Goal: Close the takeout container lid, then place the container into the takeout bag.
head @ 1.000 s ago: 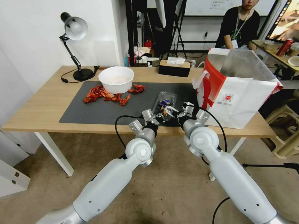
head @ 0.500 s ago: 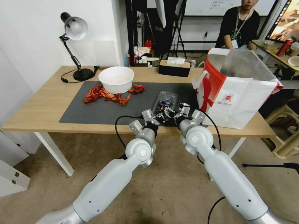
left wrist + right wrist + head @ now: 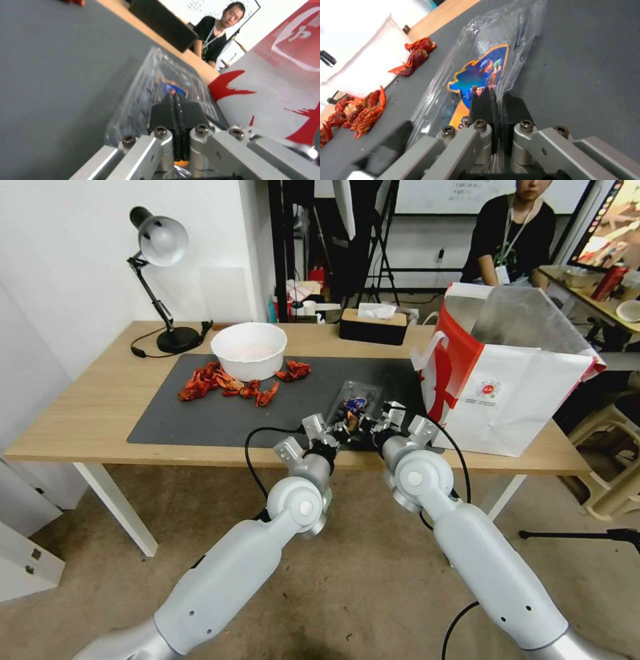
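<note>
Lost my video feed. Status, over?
Right gripper pinched on takeout container edge, left closed on nothing. Container on mat, lid down. Takeout bag open alongside, path clear.

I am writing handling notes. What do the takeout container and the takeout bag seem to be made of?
The takeout container looks like thin clear glossy plastic: the grey mat shows through it and its ridges catch highlights. The takeout bag looks like matte white paper printed red, holding crisp folds; its inside looks like silvery foil, though the lining could be metallised film.
</note>
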### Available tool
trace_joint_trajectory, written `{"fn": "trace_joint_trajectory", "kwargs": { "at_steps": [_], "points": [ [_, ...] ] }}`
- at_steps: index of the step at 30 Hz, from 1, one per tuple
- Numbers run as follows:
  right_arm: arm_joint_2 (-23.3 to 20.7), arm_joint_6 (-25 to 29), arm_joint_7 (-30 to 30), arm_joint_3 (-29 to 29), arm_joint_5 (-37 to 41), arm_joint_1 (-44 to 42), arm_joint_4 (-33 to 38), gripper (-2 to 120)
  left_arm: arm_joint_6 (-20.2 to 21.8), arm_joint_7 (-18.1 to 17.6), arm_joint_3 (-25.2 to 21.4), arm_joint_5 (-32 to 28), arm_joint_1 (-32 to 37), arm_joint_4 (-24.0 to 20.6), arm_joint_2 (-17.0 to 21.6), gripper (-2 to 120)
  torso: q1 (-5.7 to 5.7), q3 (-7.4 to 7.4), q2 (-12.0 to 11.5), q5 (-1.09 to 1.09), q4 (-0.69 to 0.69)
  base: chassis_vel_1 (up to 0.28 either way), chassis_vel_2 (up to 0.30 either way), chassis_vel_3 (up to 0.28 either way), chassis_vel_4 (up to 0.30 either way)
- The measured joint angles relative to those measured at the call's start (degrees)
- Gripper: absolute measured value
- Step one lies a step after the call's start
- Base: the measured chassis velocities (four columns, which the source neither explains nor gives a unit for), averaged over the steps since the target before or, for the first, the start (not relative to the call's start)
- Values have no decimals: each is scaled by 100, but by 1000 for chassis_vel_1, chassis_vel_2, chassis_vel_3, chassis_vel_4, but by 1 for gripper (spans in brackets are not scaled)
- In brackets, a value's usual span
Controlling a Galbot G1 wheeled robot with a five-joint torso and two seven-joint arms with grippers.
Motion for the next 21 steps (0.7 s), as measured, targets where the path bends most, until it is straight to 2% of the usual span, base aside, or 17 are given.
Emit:
{"fn": "trace_joint_trajectory", "kwargs": {
  "at_steps": [2, 5, 7, 8, 11, 12, 15, 16, 19, 20, 21],
  "points": [
    [0, 3, -1, 8, -9, -4, -5, 0, -17, 25, -30, 196, 32, -47, 41, 0, 0, 0, 0, 0, 0, 0, 0, 0, 0],
    [0, 17, -12, 11, -44, -19, -10, 0, -52, 94, -91, 543, 105, -142, 122, 7, 0, 0, -1, -1, 0, 0, 0, 0, 0],
    [2, 30, -29, 15, -82, -40, -21, 0, -64, 179, -192, 1047, 218, -257, 244, 21, 0, -1, -1, -1, 0, 0, 0, 0, 0],
    [2, 30, -29, 15, -82, -40, -21, 0, -64, 179, -192, 1047, 218, -257, 244, 21, 0, -1, -1, -1, 0, 0, 0, 0, 0],
    [4, 34, -44, 25, -96, -52, -26, 0, -51, 286, -364, 1800, 420, -382, 417, 33, 0, 0, -1, -1, 0, 0, 0, 0, 0],
    [4, 34, -44, 25, -96, -52, -26, 0, -51, 286, -364, 1800, 420, -382, 417, 33, 0, 0, -1, -1, 0, 0, 0, 0, 0],
    [10, 40, -52, 31, -120, -52, -42, 0, 59, 396, -610, 2677, 693, -560, 591, 49, 0, 0, 0, -1, -1, 0, 0, 0, 0],
    [10, 40, -52, 31, -120, -52, -42, 0, 59, 396, -610, 2677, 693, -560, 591, 49, 0, 0, 0, -1, -1, 0, 0, 0, 0],
    [14, 43, -63, 33, -141, -51, -51, 0, 183, 510, -967, 3465, 1097, -790, 759, 64, 0, 0, -1, -1, 0, 0, 0, 0, 0],
    [14, 43, -63, 33, -141, -51, -51, 0, 183, 510, -967, 3465, 1097, -790, 759, 64, 0, 0, -1, -1, 0, 0, 0, 0, 0],
    [16, 44, -66, 33, -145, -46, -59, 0, 198, 540, -1102, 3626, 1233, -871, 813, 69, 0, 0, 0, 0, -1, 0, 0, 0, 0]
  ]
}}
